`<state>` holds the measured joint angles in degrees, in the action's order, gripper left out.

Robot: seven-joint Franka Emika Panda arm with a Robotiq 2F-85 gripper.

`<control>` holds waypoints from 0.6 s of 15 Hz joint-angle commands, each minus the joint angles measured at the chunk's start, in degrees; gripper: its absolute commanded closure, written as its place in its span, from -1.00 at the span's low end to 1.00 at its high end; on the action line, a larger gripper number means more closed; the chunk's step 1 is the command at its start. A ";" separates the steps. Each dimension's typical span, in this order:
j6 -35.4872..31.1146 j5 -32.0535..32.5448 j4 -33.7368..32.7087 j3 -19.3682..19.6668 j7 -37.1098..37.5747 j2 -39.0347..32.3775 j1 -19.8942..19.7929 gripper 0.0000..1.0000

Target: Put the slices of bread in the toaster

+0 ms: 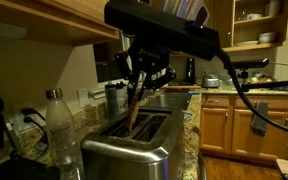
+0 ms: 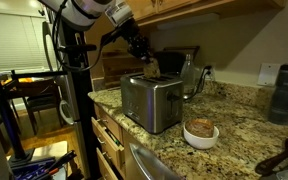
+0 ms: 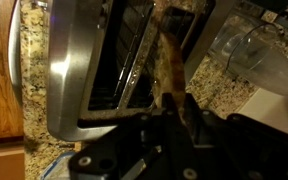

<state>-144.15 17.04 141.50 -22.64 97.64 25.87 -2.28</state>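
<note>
Granite bench runs under everything, with wood cabinets behind it.

Toaster: a wide, shiny stainless-steel box at 6 o'clock in an exterior view, with two long dark slots on top. In the wrist view it fills the 9 o'clock half.

Gripper hangs right above the toaster, clenched on the upper end of one slice of bread. The slice slants down toward 7 o'clock and its lower end meets the mouth of a slot. How deep it sits cannot be told. In the wrist view it lies over the slot nearer 3 o'clock.

Step in hand, as judged: lowering this slice into the slot.
- Bring the slice upright and line its long side up with the slot.
- Descend straight and slow so the lower edge clears the rim instead of riding on it.
- Let go only once most of the slice is below the rim.
- Bread is soft, so side pressure would likely bend or crumble it.

Clear plastic bottle stands near the toaster at 9 o'clock and is best kept out of the sweep.

Slice: tan-brown, mottled, grainy and thin. A second slice seems to sit in the white bowl near the toaster.
</note>
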 commanded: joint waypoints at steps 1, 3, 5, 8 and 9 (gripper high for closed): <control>-5.78 -0.89 4.08 1.66 2.46 1.02 0.25 0.81; -7.82 -1.51 5.49 2.12 2.56 0.98 0.02 0.81; -9.32 -1.96 6.60 2.16 2.89 0.89 -0.36 0.81; -10.54 -2.22 7.48 1.97 3.30 0.90 -0.71 0.09; -10.26 -2.23 7.70 1.89 3.38 1.14 -0.75 -0.02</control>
<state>-152.35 15.71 147.17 -20.63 99.36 25.82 -2.59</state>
